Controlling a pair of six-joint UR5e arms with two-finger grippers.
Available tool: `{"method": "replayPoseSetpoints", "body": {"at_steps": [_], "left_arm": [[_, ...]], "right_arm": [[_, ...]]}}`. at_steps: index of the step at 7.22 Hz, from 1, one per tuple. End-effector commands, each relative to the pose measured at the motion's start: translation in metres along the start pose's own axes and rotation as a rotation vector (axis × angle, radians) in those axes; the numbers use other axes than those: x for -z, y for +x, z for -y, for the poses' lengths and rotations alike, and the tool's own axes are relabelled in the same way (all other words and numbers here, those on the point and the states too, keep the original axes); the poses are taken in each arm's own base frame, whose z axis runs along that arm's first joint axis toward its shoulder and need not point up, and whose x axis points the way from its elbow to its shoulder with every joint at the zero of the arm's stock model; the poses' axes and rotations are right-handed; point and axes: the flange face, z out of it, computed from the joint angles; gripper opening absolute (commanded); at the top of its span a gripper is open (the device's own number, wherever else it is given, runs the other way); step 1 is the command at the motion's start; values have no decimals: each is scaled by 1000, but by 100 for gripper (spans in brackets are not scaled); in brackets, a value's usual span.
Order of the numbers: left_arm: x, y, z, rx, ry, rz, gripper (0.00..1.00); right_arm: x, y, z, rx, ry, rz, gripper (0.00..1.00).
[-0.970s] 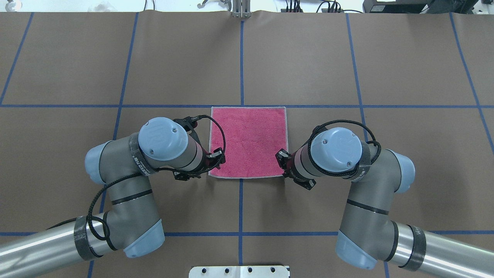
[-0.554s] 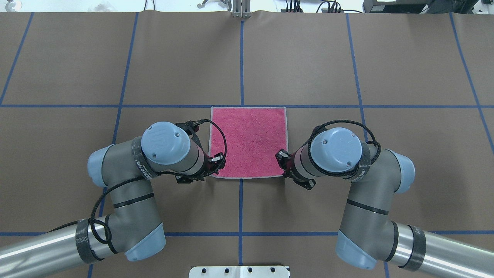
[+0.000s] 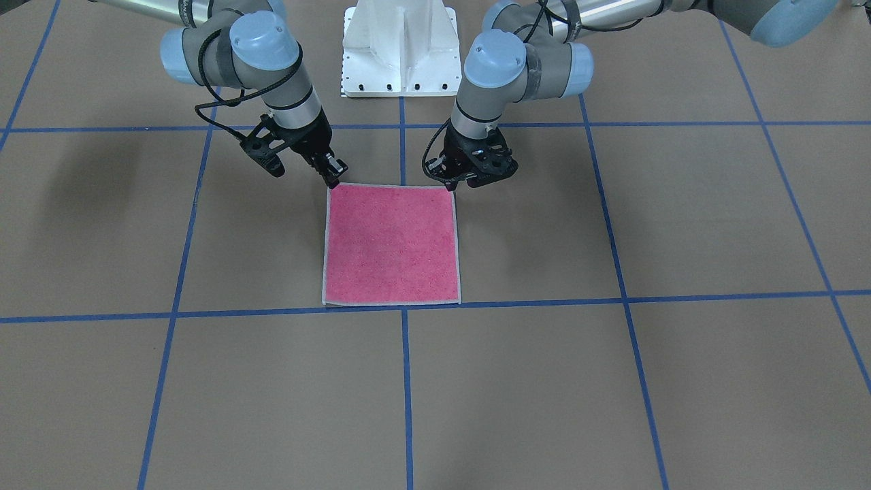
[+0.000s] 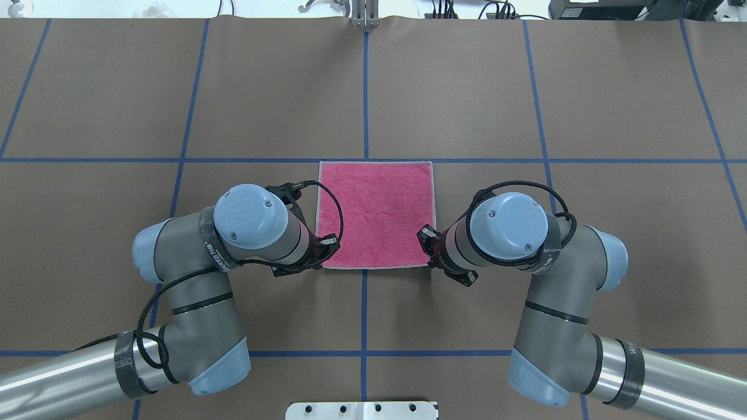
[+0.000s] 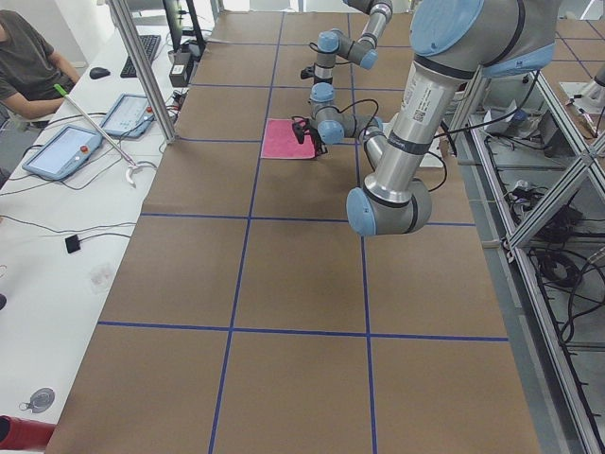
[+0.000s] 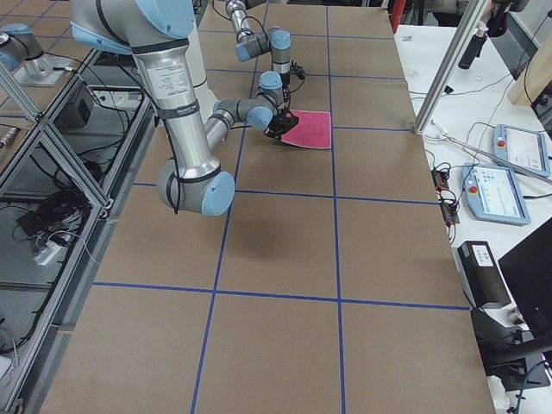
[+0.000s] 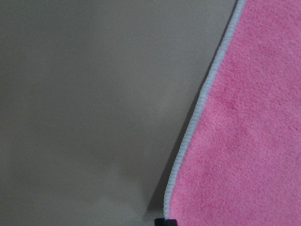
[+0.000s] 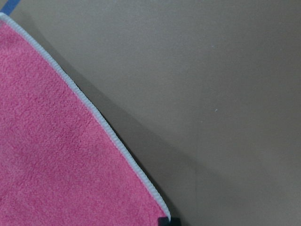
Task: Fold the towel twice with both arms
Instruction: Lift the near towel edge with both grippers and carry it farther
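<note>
Towel [image 4: 376, 216], pink face up, lies flat and square near the middle of the brown worktop [image 4: 467, 87]. Its far edge runs just beside a blue tape line [image 4: 525, 160]. The left arm [image 4: 192, 303] and right arm [image 4: 554, 315] bend in from either side. The left tool [image 3: 454, 185] is lowered at the towel's robot-side corner on the robot's left, and the right tool [image 3: 332, 178] at the opposite robot-side corner. Each wrist view shows the pale stitched edging [image 7: 197, 117] running down to two closed black fingertips [image 8: 170, 221] at the corner. Neither corner looks raised off the worktop. Both tools are shut; whether either is pinching cloth cannot be told. A white pedestal [image 3: 400, 47] stands behind the towel, between the arms.
</note>
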Motion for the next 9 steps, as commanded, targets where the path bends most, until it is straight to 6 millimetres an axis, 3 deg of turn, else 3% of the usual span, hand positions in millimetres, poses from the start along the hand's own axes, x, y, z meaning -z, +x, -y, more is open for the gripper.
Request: {"method": "replayPoseSetpoints", "body": {"at_steps": [1,3,6,8,9], "left_arm": [[24,5,-7,22,-9,-46,0],[48,5,-17,61,-22,-88,0],[62,3,-22,65,-32,-108,0],[76,-16,-24,61,-38,-119,0],[74,-12,-27,54,-41,-125,0]], "right_arm": [[8,-1,-2,1,-7,14,0],[23,8,-1,1,-16,29,0],[40,12,-5,5,-46,44,0],[45,11,-6,7,-55,50,0],[45,8,-7,7,-57,52,0]]}}
